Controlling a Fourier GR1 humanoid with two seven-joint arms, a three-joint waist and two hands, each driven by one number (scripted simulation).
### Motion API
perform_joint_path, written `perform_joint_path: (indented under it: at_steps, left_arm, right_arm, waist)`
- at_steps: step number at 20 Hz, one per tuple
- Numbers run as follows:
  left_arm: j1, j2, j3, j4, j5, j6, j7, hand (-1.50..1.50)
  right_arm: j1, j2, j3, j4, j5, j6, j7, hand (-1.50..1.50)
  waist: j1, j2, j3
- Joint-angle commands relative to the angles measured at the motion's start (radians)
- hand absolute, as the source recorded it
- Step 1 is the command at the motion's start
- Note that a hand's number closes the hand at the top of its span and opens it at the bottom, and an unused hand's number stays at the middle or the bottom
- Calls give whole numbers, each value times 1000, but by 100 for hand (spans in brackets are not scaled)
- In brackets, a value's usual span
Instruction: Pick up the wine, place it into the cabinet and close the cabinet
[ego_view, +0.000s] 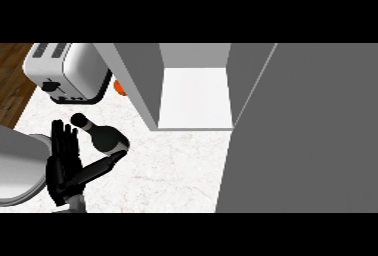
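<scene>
Marble counter (177, 170), head view: the wine (107, 136) sits at the near left, outside the open cabinet (140, 85). Left hand (65, 162) is just beside it, fingers straight and together, thumb splayed toward it (no grasp yet). This looks like the pick-up step; next, the hand must curl round the wine.

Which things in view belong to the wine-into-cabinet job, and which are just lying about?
For the job:
- wine bottle on the counter
- open cabinet
- its door, swung open
- left hand, fingers straight, beside the bottle

Lying about:
- toaster
- small orange thing, half hidden behind the cabinet wall
</scene>
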Motion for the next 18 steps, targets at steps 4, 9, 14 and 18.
perform_joint_path:
  at_steps: [4, 9, 14, 18]
  left_arm:
    - [-48, -6, 13, 114, 27, 9, -35, -150]
    - [7, -6, 4, 189, 114, -51, -169, -150]
    - [-93, 27, 130, 396, 170, -183, -249, -150]
    - [-146, 31, 139, 497, 176, -215, -296, -150]
  right_arm:
    - [-27, -21, -30, -105, -67, -19, 117, -150]
    - [-95, -39, -36, -108, -56, -51, 184, -150]
    - [-40, -12, 19, -125, -27, -55, 147, -150]
    - [-52, -27, -6, -102, -51, -49, 140, -150]
  waist:
    - [1, -1, 0]
    - [0, -3, -1]
    - [-3, 0, -1]
    - [-2, 0, 0]
